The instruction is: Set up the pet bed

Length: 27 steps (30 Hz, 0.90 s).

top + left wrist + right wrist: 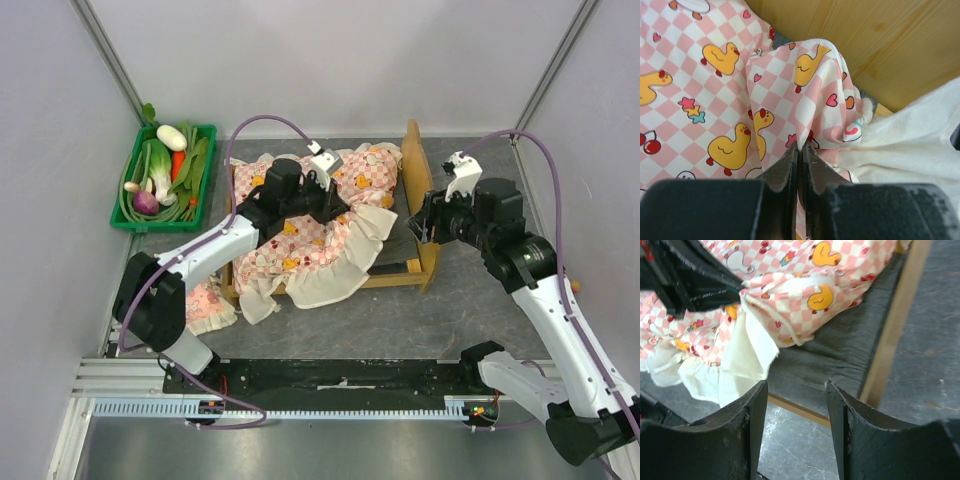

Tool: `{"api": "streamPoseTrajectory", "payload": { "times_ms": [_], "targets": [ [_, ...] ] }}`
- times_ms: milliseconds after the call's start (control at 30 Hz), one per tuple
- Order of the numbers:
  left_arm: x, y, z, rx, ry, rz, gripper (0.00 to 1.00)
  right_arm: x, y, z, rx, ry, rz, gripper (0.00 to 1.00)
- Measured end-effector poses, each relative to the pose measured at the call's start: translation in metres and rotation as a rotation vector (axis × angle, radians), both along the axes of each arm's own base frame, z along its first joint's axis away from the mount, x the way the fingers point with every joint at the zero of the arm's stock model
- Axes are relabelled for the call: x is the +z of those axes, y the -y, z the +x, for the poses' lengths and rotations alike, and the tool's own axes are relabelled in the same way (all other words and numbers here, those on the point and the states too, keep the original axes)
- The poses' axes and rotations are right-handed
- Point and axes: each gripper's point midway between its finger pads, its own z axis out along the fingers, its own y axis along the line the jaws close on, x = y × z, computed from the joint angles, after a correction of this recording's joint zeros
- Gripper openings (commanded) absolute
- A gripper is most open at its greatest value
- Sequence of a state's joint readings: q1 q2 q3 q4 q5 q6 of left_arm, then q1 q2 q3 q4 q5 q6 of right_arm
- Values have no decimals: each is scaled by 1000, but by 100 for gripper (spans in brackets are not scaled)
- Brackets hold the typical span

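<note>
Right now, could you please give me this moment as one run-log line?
left tool: shut on mattress | right tool: open, empty | mattress: crumpled, overhanging pet bed

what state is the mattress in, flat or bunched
Bunched: mattress lies crumpled, overhanging the bed edge, a fold pinched in the left gripper.

You are working inside a plain booth. Pale lilac-grey walls [330, 60] close off the far side and both flanks, meeting at slanted metal corner posts [108, 60]. A dark grey, mottled table mat [400, 320] spreads beneath the left gripper [332, 205] and the right gripper [420, 222]. Well to the left of your left gripper, a green tray [155, 227] of vegetables sits against the wall. Behind both grippers, aluminium framing [110, 378] lines the near edge. The light is soft and even.
</note>
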<state>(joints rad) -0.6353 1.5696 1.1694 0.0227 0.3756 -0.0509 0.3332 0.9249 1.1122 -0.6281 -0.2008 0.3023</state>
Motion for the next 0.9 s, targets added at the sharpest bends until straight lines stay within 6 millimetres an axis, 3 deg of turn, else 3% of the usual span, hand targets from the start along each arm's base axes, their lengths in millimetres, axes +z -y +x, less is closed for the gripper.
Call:
{"api": "streamPoseTrajectory", "payload": {
  "times_ms": [300, 467, 600, 900],
  "targets": [
    [-37, -18, 0, -38, -271, -144, 11, -36, -32, 3, 152, -122, -26, 54],
    [-32, -22, 3, -44, -302, -190, 10, -65, -55, 3, 215, -197, -80, 46],
    [-29, -26, 5, -48, -310, -207, 10, -86, -58, 14, 187, -212, -126, 44],
    [-31, -30, 8, -55, -326, -221, 9, -107, -67, 52, 123, -142, -107, 44]
  ]
}}
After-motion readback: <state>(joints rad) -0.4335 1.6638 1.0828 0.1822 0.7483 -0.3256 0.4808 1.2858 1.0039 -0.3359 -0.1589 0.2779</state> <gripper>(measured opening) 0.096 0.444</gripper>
